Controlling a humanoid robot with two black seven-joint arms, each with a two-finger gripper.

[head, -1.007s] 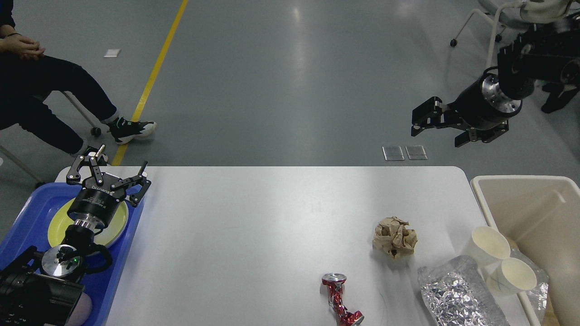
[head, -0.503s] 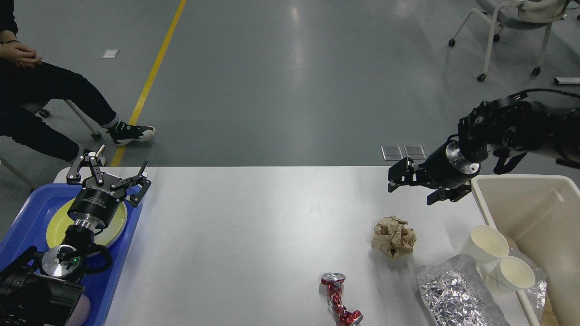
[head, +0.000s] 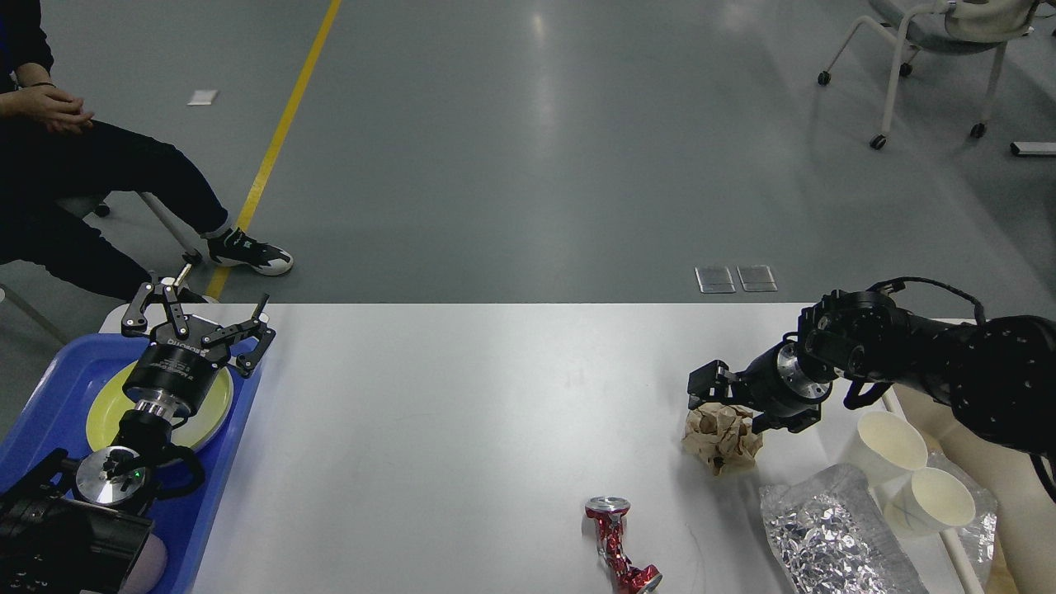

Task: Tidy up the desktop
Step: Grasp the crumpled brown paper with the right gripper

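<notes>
The white desktop carries a crumpled brown paper ball, a crushed red can, a silver foil bag and two white paper cups at the right. My right gripper is low over the top of the paper ball, its fingers apart on either side of it, one finger at the ball's far left. My left gripper is open and empty above a yellow plate in the blue tray.
A beige bin stands off the table's right edge, partly hidden by my right arm. A seated person is at the back left, beyond the tray. A wheeled chair stands on the floor at the back right.
My right arm has swung down and inward from high above the floor at the right to the paper ball. The left arm has not moved. The person's foot shifted slightly.
</notes>
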